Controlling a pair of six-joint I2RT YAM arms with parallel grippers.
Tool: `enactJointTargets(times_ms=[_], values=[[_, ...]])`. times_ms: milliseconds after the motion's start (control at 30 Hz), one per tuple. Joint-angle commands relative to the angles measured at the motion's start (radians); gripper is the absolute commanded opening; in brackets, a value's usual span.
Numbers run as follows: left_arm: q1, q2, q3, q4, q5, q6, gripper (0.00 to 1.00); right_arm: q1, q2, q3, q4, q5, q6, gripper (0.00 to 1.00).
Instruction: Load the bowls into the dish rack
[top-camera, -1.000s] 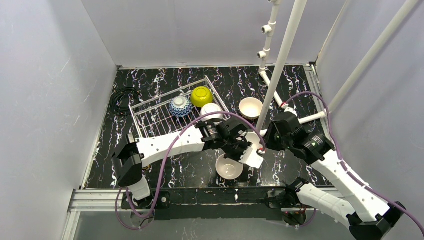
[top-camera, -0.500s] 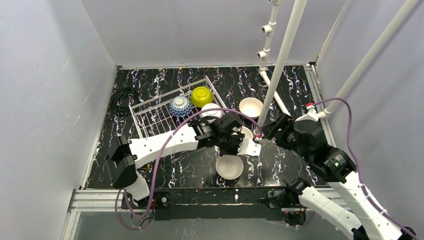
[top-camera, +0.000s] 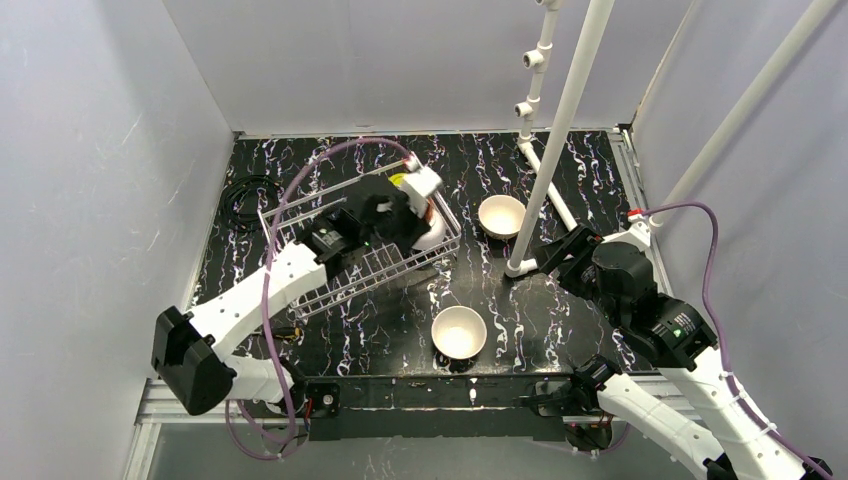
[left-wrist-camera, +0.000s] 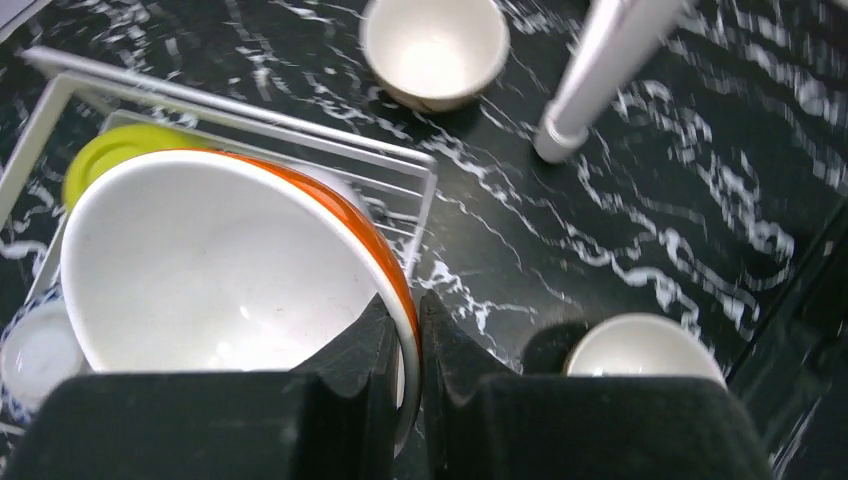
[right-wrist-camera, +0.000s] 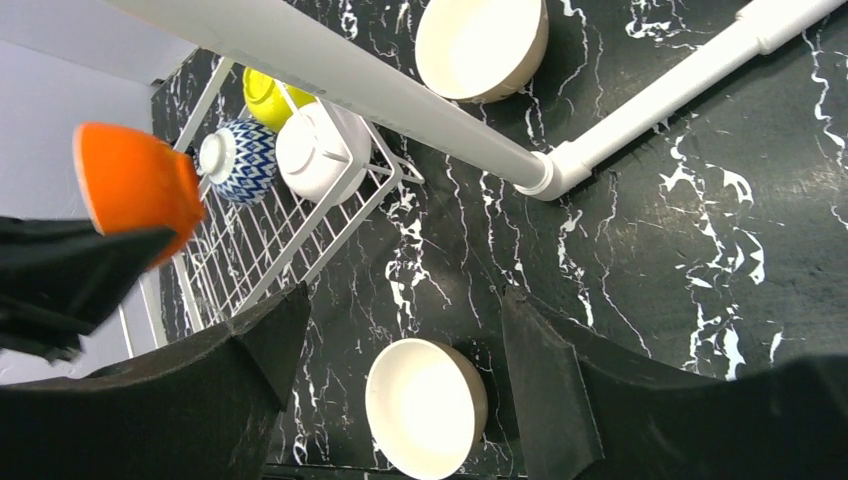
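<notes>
My left gripper (left-wrist-camera: 405, 325) is shut on the rim of the orange bowl (left-wrist-camera: 220, 260), which has a white inside. It holds the bowl above the right end of the dish rack (left-wrist-camera: 300, 110). In the top view the left gripper (top-camera: 418, 215) hangs over the dish rack (top-camera: 330, 260). The yellow-green bowl (right-wrist-camera: 265, 100), the blue-white bowl (right-wrist-camera: 235, 155) and the white bowl (right-wrist-camera: 320, 150) sit upside down in the rack. One tan bowl (top-camera: 500, 215) and another tan bowl (top-camera: 459, 332) stand on the table. My right gripper (right-wrist-camera: 405, 310) is open and empty by the white pipe frame.
A white pipe frame (top-camera: 560, 130) stands on the table right of the rack, and its foot (top-camera: 515, 268) is between the two tan bowls. A black cable coil (top-camera: 240, 195) lies left of the rack. Grey walls close in three sides.
My left arm has swung from the front centre, beside the right gripper, back-left over the rack with the orange bowl. My right arm has drawn back to the right.
</notes>
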Motion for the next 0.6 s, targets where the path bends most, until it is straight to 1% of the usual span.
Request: enactJointTargets(times_ms=[0, 133, 200, 233, 333, 467, 567], values=[[0.145, -0.058, -0.015, 0.112, 0.066, -0.324, 0.0, -0.006, -0.001, 0.001, -0.02, 0.047, 0.013, 0.78], [0.297, -0.028, 0.008, 0.072, 0.168, -0.569, 0.0, -0.006, 0.007, 0.0, -0.018, 0.034, 0.007, 0.79], [0.349, -0.007, 0.007, 0.073, 0.224, -0.665, 0.0, -0.006, 0.012, 0.0, -0.023, 0.038, 0.005, 0.79], [0.367, 0.001, 0.005, 0.084, 0.267, -0.705, 0.0, -0.005, 0.013, 0.0, -0.025, 0.039, 0.004, 0.79], [0.409, 0.026, -0.017, 0.137, 0.335, -0.801, 0.0, -0.006, 0.014, 0.0, -0.028, 0.044, -0.002, 0.79], [0.458, 0.07, -0.071, 0.278, 0.418, -0.929, 0.0, -0.005, 0.017, 0.0, -0.038, 0.05, -0.004, 0.79], [0.471, 0.105, -0.088, 0.302, 0.423, -0.972, 0.0, -0.006, 0.008, -0.007, -0.047, 0.056, 0.001, 0.79]])
